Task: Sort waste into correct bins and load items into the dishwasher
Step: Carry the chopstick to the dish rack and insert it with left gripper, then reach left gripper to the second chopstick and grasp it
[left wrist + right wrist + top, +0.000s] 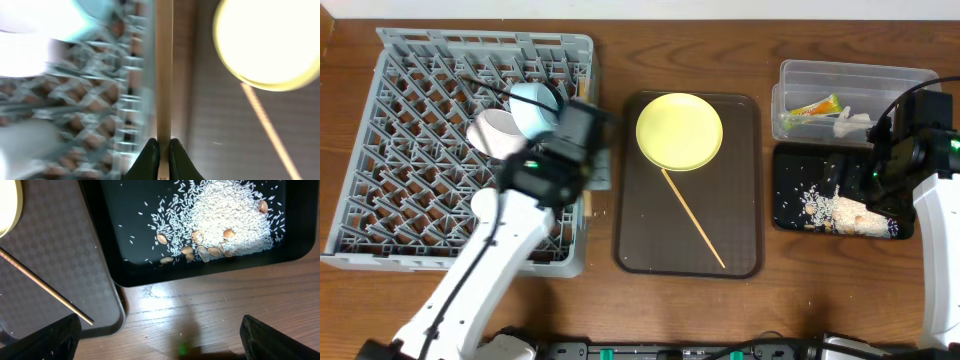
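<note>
My left gripper (164,146) is shut on a wooden chopstick (164,70). It hovers over the right edge of the grey dish rack (410,150); in the overhead view (585,130) its own wrist largely hides it. A light blue bowl (533,107) and a pale pink bowl (495,133) stand in the rack. A yellow plate (680,130) and a second chopstick (695,218) lie on the brown tray (640,240). My right gripper (160,330) is open and empty above the black tray (115,255) of rice scraps (225,210). I cannot make out the white cup.
The clear tub (855,75) at the back right holds the green-and-orange wrapper (812,107) and crumpled white paper (850,123). The black tray (790,190) sits just in front of it. The brown tray's corner (107,312) lies close to the black tray.
</note>
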